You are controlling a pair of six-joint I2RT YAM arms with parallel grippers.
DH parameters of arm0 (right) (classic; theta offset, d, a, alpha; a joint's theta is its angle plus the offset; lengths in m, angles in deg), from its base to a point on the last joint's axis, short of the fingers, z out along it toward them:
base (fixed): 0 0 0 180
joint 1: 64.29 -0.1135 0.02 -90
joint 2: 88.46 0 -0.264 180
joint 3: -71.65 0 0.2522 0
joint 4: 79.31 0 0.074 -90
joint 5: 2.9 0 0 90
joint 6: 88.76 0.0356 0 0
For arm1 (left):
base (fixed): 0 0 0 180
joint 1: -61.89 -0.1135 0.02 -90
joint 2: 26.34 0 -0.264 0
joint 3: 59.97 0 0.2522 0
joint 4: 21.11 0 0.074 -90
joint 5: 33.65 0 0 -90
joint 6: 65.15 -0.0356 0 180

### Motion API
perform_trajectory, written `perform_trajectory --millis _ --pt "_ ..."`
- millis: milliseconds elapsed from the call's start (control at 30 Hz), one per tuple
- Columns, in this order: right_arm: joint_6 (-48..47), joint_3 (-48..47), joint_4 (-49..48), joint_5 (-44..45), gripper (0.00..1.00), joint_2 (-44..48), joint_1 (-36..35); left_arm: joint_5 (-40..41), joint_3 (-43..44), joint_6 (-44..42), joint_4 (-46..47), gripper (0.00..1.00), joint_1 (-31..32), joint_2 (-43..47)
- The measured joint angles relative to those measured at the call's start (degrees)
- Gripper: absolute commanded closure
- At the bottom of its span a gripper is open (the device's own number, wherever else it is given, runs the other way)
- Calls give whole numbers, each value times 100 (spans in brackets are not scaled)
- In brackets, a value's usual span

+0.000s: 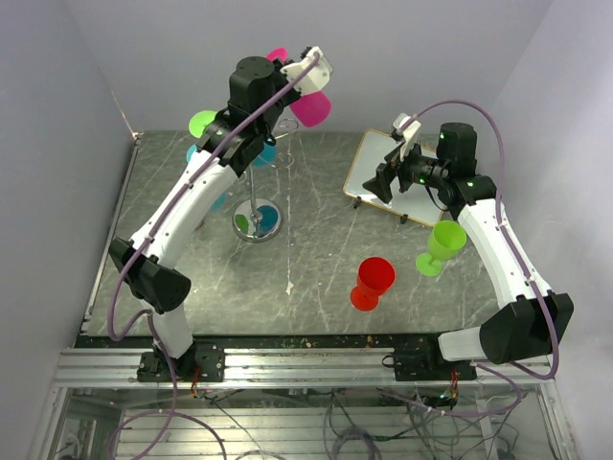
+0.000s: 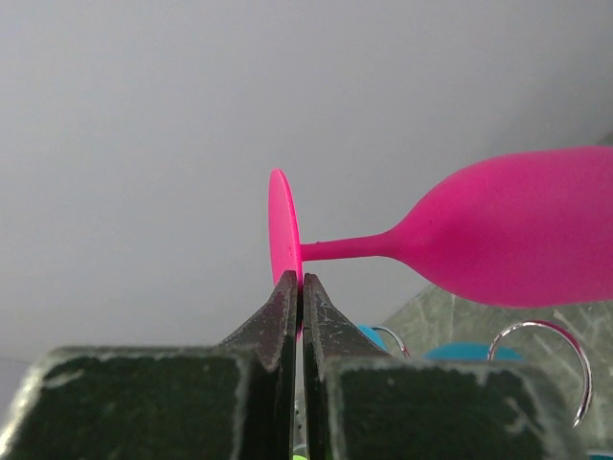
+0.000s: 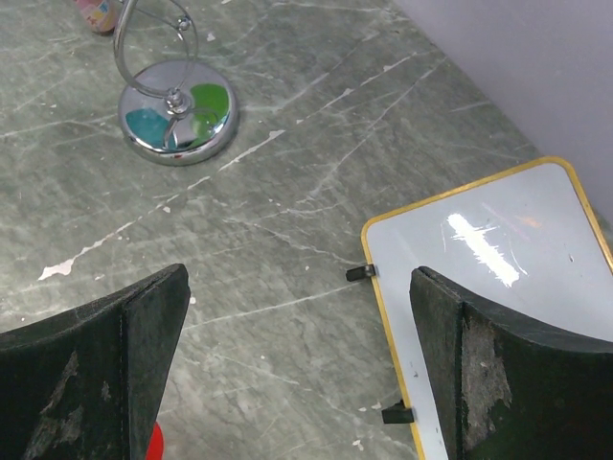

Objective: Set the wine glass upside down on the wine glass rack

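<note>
My left gripper (image 1: 285,67) is shut on the round foot of a pink wine glass (image 1: 311,107) and holds it high above the table at the back. In the left wrist view the fingertips (image 2: 287,287) pinch the foot's edge, and the glass (image 2: 517,240) lies sideways with its bowl to the right. The wine glass rack (image 1: 251,187) is a thin silver pole on a shiny round base (image 3: 177,120), just below the glass. Its curled arms (image 2: 565,335) show under the bowl. My right gripper (image 1: 380,184) is open and empty over the table (image 3: 297,355).
A green glass (image 1: 202,123) and a blue glass (image 1: 263,153) hang at the rack. A red glass (image 1: 372,281) and a green glass (image 1: 442,244) stand at the front right. A yellow-framed white board (image 1: 369,168) lies at the back right.
</note>
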Motion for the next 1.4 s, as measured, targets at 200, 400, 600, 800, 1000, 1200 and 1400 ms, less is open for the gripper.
perform_trajectory --millis 200,400,600,800,1000,1200,1400 --pt "0 55 0 2 2 0 0 286 -332 -538 190 93 151 -83" --pt "0 61 0 0 1 0 0 382 -479 -789 326 93 164 -195" --pt "0 70 -2 -20 1 0 2 435 -754 -1016 361 93 173 -195" --pt "0 96 -2 -87 1 0 0 472 -968 -1130 350 93 177 -192" --pt "0 127 -7 -122 1 0 2 544 -1119 -1161 299 93 179 -153" --pt "0 136 -7 -133 1 0 2 610 -1237 -1161 210 93 188 -55" --pt "0 136 -4 -131 1 0 2 651 -1266 -1154 87 93 192 52"
